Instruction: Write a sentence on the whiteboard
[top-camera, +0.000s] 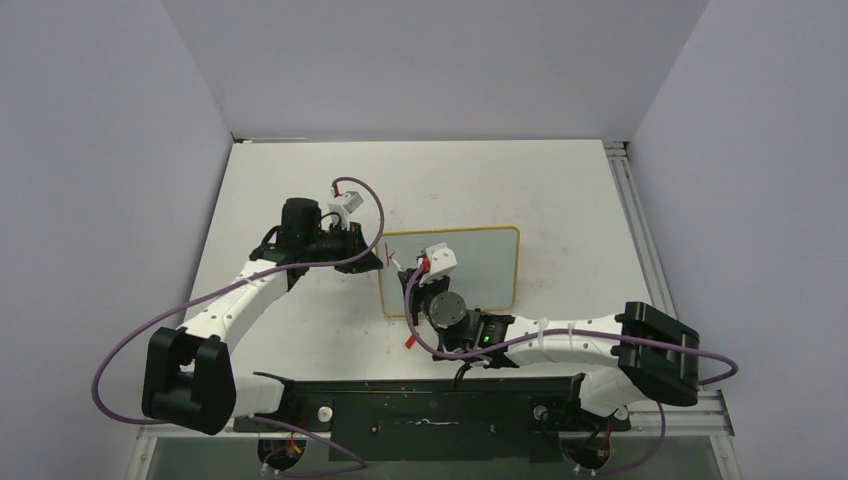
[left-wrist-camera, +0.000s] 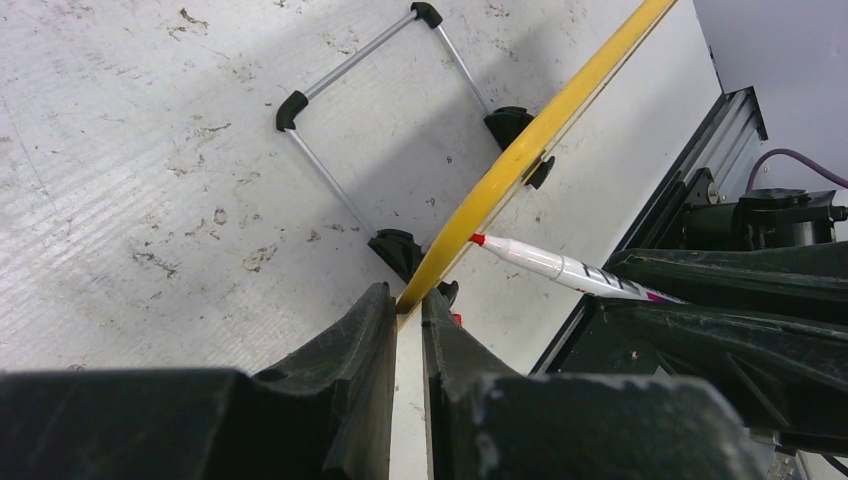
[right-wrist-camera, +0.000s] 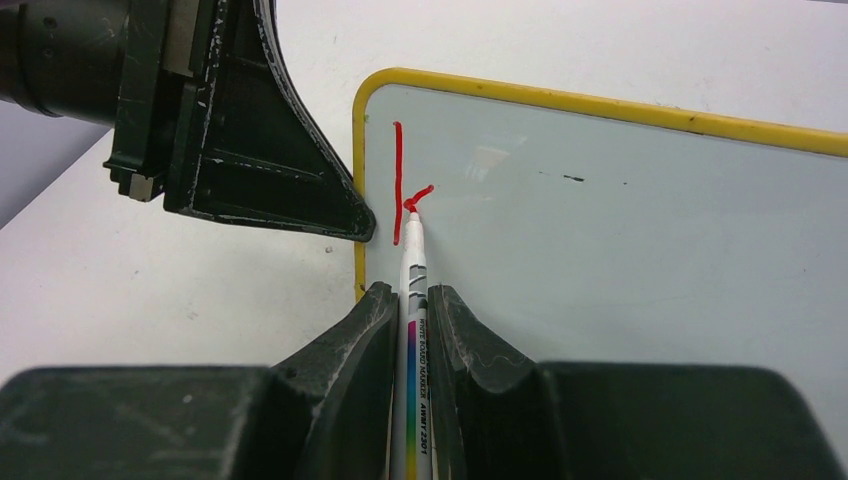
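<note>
The right end effector (right-wrist-camera: 408, 295) is clenched on a white marker (right-wrist-camera: 413, 255), the barrel between its fingers and the red tip touching the face of the whiteboard (right-wrist-camera: 620, 260) near a rounded corner; of the sentence (right-wrist-camera: 397, 175) only a red vertical stroke and a short hooked stroke beside it show; just left of them the left end effector (left-wrist-camera: 405, 300) pinches the board's yellow frame edge-on; behind the board a wire stand (left-wrist-camera: 335, 182) with black feet rests on the scuffed white surface (top-camera: 500, 180); the board sits near the surface's middle.
</note>
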